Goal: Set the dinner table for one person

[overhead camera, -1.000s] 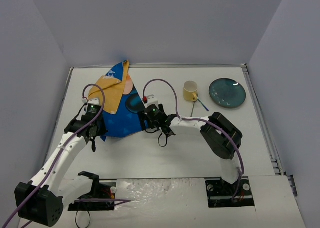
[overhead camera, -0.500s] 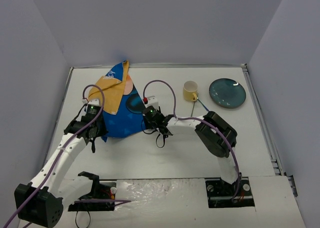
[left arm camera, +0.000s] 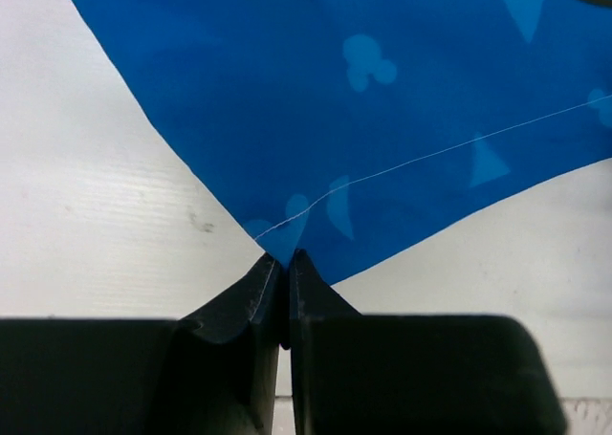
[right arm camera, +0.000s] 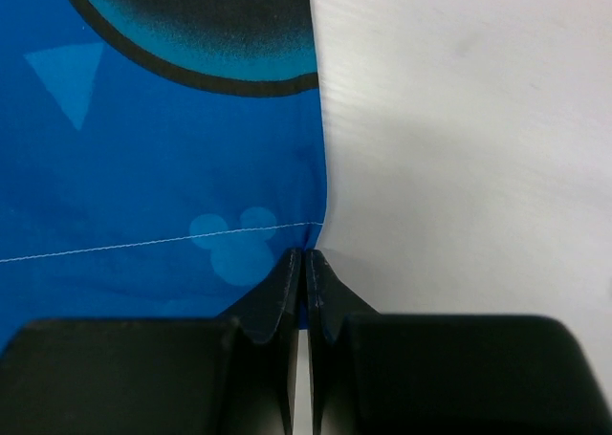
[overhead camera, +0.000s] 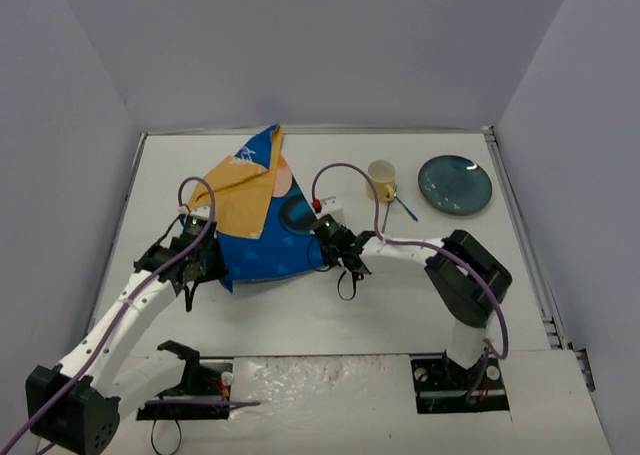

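**Top external: mat pinched at two corners, both holds thin**

The bench [overhead camera: 400,305] fills the floor of the enclosure and carries everything. The mat [overhead camera: 270,245] lies left of centre on it, its far part folded over so the orange underside faces up. The cup [overhead camera: 380,180], plate [overhead camera: 455,185] and utensils [overhead camera: 386,213] sit apart at the far right.

The left end effector [overhead camera: 200,263] is pressed together on the mat's near-left corner. The left wrist view shows only the very tip of the cloth between the fingers [left arm camera: 258,292]. The right end effector [overhead camera: 338,247] pinches the near-right corner just as narrowly (its wrist view shows the fingers [right arm camera: 282,292] meeting right at the mat's edge).

Likely failures, as I judge them:
- A corner slips out when the mat is pulled taut, because so little cloth is caught.
- One arm pulls harder than the other, and the mat ends up skewed or bunched.
- The fold stays in place if the mat is only dragged and not lifted.
- A sweep to the right carries the mat or the right arm into the cup and utensils.
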`<state>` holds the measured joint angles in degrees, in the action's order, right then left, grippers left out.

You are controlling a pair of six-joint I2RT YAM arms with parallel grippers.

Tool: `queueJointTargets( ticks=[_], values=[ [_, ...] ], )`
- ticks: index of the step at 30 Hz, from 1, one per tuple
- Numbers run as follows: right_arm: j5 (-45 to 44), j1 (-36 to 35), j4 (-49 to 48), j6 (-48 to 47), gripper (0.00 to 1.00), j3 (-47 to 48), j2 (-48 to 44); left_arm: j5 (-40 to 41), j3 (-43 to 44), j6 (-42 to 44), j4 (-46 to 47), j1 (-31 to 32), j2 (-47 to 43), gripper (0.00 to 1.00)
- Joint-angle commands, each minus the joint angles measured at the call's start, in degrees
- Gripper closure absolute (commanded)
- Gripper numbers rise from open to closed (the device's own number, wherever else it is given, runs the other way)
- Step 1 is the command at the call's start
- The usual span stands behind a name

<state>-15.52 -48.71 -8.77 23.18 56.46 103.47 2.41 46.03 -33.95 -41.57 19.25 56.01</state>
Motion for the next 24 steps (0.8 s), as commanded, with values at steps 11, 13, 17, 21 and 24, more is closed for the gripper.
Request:
queueJointTargets(
  ticks=[11,13,17,21,24],
  values=[
    [1.37,7.31,8.33,2.31,1.0,-11.37,-14.45,3.08,11.74,4.82,2.51,1.49,7.81,0.37],
    [1.38,7.49,8.33,2.21,1.0,-11.47,-14.89,1.09,13.12,6.8,6.07,1.42,12.18,0.32],
    [1.81,7.49,8.33,1.69,1.0,-11.38,-14.97,-1.17,18.11,9.26,14.39,1.68,22.04,0.29],
    [2.26,7.76,8.24,1.25,1.0,-11.37,-15.33,-0.97,28.54,11.98,15.53,3.13,32.18,0.27],
    [2.97,8.02,8.24,0.98,1.0,-11.18,-15.96,0.98,33.24,16.0,15.12,5.6,38.12,0.25]
  ],
)
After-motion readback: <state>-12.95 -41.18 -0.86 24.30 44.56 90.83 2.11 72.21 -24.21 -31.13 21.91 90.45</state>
